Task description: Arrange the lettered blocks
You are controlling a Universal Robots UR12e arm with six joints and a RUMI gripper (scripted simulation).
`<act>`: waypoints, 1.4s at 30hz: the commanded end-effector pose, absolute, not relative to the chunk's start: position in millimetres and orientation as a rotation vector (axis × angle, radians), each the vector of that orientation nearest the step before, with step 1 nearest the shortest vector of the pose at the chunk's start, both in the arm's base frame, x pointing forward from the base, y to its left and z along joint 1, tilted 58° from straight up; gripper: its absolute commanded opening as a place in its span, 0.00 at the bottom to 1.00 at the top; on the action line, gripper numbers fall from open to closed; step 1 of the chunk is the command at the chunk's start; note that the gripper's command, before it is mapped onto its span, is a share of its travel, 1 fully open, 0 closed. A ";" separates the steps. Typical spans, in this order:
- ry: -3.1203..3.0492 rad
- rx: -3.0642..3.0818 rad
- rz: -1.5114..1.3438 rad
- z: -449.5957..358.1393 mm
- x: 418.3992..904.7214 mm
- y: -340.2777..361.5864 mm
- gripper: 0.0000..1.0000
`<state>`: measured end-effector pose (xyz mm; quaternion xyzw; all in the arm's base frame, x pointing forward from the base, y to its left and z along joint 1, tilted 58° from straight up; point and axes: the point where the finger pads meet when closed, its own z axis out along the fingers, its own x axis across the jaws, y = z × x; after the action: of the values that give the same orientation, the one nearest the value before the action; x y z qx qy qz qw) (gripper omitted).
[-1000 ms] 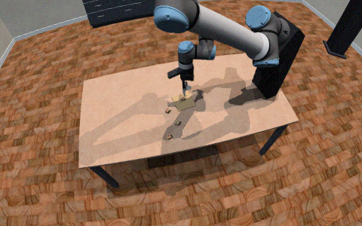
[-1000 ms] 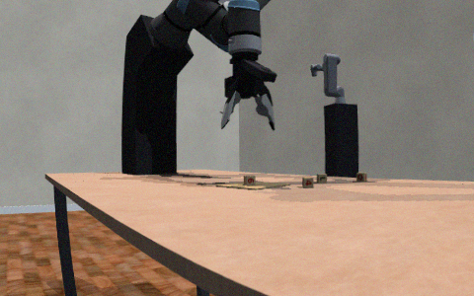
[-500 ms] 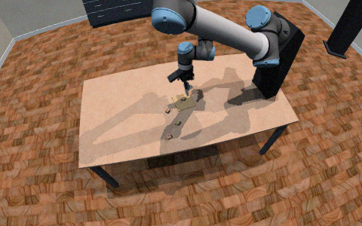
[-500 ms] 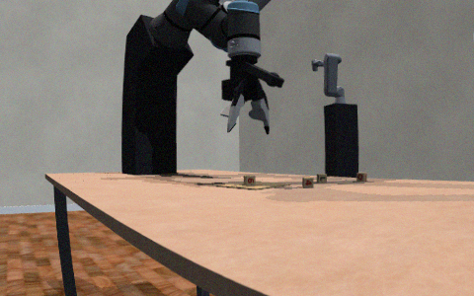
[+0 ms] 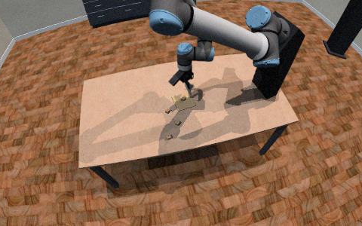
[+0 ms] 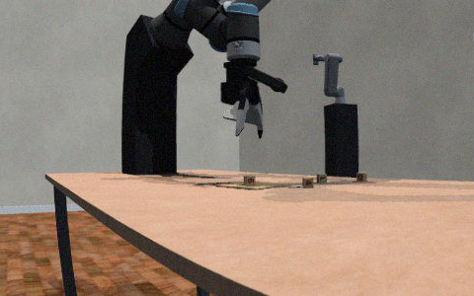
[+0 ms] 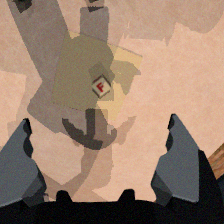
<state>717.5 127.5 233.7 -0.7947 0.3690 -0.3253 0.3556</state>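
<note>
A small olive mat (image 5: 184, 102) lies near the middle of the table. One block with a red F on top (image 7: 101, 87) sits on the mat; it also shows in the top view (image 5: 183, 98) and the exterior view (image 6: 249, 180). The F is turned at an angle in the wrist view. Three other blocks lie off the mat on the table (image 5: 167, 111) (image 5: 177, 123) (image 5: 171, 135); their top faces are too small to read. My gripper (image 6: 250, 129) hangs well above the mat, open and empty, with both fingers showing in the wrist view (image 7: 100, 155).
The robot's black pedestal (image 5: 278, 60) stands at the table's far right edge. In the exterior view the off-mat blocks (image 6: 308, 183) (image 6: 322, 179) (image 6: 361, 176) line up to the right of the mat. A dark cabinet (image 5: 116, 10) stands on the floor behind.
</note>
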 end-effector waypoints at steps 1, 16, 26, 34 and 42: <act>0.815 -2.138 -0.911 233.6 722.6 129.1 1.00; 0.499 -2.300 -1.060 225.9 729.9 131.7 1.00; 0.331 -2.368 -1.130 221.5 733.4 132.4 1.00; 0.275 -2.388 -1.154 221.0 734.5 132.4 1.00; 0.274 -2.388 -1.154 220.8 733.9 132.6 0.37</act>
<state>732.4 131.8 218.7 -0.8707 0.1029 -0.4190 0.2362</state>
